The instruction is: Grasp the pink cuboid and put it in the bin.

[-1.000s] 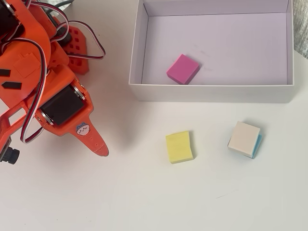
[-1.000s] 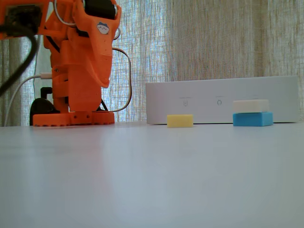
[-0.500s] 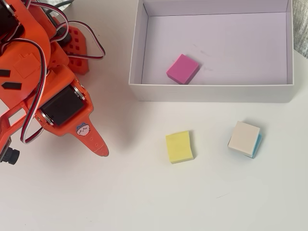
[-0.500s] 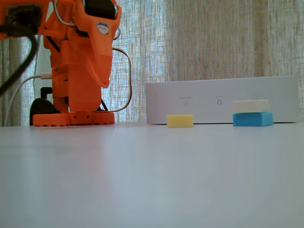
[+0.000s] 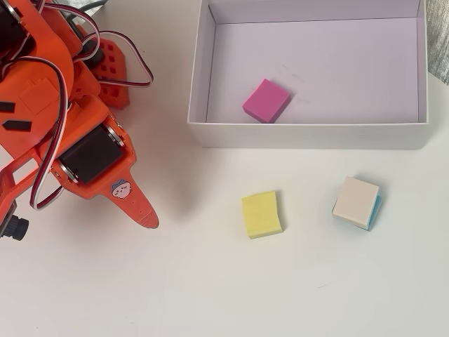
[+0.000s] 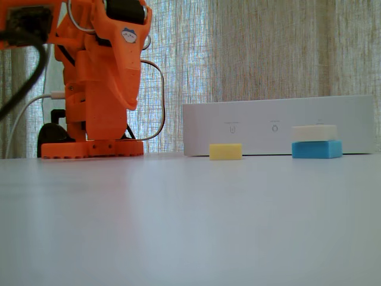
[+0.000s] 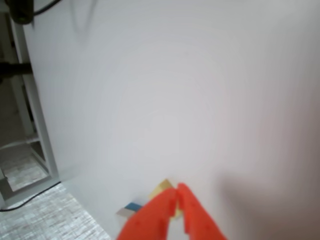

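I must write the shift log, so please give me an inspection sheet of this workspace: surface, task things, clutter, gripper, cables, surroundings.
Surface: white table, bare apart from the blocks.
Task things: pink cuboid lies inside the bin, near its front wall.
Clutter: yellow block and beige-topped blue block on the table outside the bin.
Gripper: gripper shut, empty, away from the bin.
Cables: wires loop around the orange arm; white lead behind the base.
Surroundings: curtain behind the table.
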